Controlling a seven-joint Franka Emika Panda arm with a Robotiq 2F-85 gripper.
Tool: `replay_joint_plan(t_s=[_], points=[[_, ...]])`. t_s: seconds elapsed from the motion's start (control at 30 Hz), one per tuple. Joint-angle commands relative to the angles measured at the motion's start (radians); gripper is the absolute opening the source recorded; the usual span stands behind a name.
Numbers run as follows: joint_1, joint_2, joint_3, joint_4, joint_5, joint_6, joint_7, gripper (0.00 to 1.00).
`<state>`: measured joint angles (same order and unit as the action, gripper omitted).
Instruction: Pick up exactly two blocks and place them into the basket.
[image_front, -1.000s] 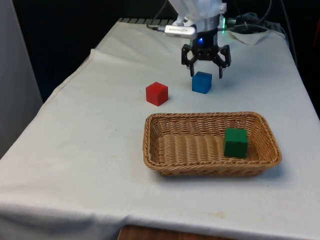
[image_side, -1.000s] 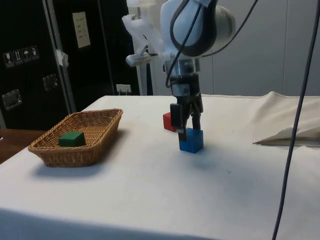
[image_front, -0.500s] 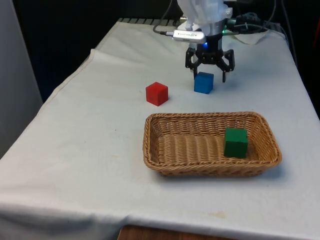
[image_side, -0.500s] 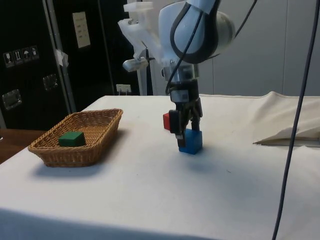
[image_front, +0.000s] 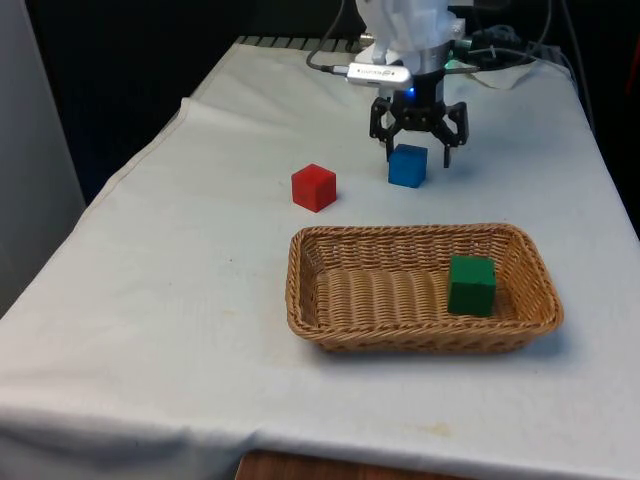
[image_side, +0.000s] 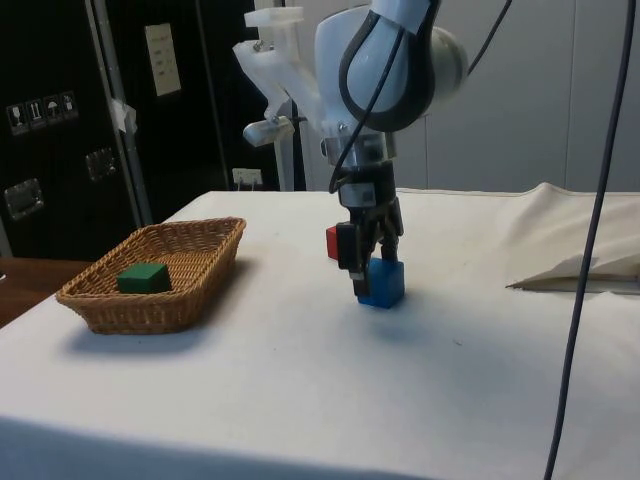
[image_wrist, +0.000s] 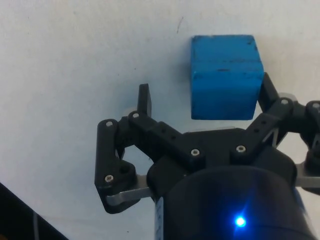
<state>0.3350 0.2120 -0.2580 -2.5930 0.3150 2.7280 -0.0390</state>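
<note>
The gripper (image_front: 417, 152) hangs low over the worktop (image_front: 180, 270) with its fingers (image_wrist: 144, 98) apart, set around the blue block (image_front: 407, 166); in the wrist view one finger seems to touch the block's side while the other stands clear of it. The red block (image_front: 314, 187) sits nearby toward the front view's left. A green block (image_front: 471, 285) lies inside the basket (image_front: 330, 328).

In the side view, the black fingers (image_side: 362, 268) cover part of the small red cube (image_side: 334, 241). The wicker basket's (image_side: 160, 308) near wall hides the green cube's (image_side: 142, 277) base.
</note>
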Motion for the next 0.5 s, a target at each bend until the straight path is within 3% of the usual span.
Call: replay_joint_plan(t_s=[0.0,0.3,0.33,0.4,0.47], points=[[0.005,0.007,-0.009,0.0,-0.016,0.009,0.013,1.0],[-0.001,0.0,-0.005,0.0,-0.002,0.0,-0.003,0.97],[0.003,0.006,-0.012,0.0,-0.016,0.007,0.007,0.97],[0.003,0.006,-0.012,0.0,-0.016,0.007,0.007,0.81],[0.003,0.006,-0.012,0.0,-0.016,0.007,0.007,0.41]])
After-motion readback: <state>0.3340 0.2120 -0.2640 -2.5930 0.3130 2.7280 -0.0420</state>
